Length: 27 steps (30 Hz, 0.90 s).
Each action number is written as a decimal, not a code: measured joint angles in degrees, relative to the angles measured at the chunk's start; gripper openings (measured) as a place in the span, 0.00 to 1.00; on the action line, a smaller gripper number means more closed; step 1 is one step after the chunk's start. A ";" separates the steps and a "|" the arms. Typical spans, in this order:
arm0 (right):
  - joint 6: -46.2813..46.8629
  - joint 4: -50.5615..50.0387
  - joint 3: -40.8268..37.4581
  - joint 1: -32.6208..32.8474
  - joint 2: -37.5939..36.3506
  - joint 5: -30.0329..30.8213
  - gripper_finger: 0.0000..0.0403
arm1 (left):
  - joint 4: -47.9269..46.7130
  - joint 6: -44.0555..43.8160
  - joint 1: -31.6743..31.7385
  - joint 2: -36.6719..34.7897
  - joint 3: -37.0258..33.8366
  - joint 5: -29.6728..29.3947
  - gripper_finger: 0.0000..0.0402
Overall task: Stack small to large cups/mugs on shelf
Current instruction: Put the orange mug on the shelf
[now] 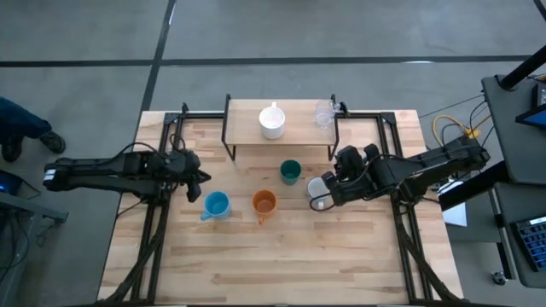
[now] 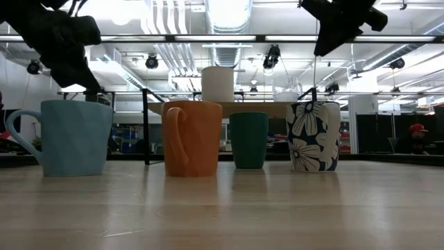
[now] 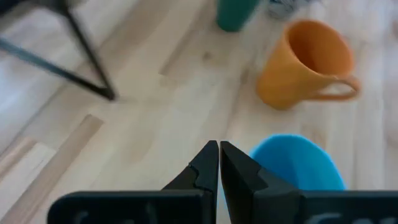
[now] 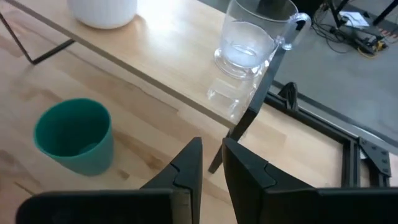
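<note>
Cups on the low light-wood shelf (image 1: 294,124) numbered two, so our slightly open, empty right gripper (image 4: 210,163) hovered by the flowered white mug (image 2: 313,136) while our clenched left gripper (image 3: 219,163) waited.

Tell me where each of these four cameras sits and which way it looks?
High view: above the table, looking straight down; both arms show, the left claw beside the blue mug.
Low view: at tabletop height, looking level across at the mugs; the arms hang in from above.
Left wrist view: on the left arm, looking past its shut claw at the orange mug.
Right wrist view: on the right arm, looking at the shelf.
Both wrist views share the green cup.
</note>
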 joint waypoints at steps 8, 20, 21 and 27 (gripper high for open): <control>5.48 0.02 -2.92 0.00 -0.04 1.30 0.14 | -1.31 -7.78 0.00 -4.75 -0.13 -5.78 0.00; 13.28 4.93 -8.69 -2.64 -0.09 -12.05 0.14 | -1.22 -16.73 0.00 -11.34 -0.22 -18.01 0.00; 9.70 8.36 -8.82 -2.61 -0.08 -12.01 0.14 | -1.10 -16.74 0.00 -11.78 -0.22 -18.50 0.00; -17.34 39.10 -10.09 -2.54 -0.03 -16.73 0.14 | -1.23 -16.75 0.00 -13.51 -0.26 -18.89 0.00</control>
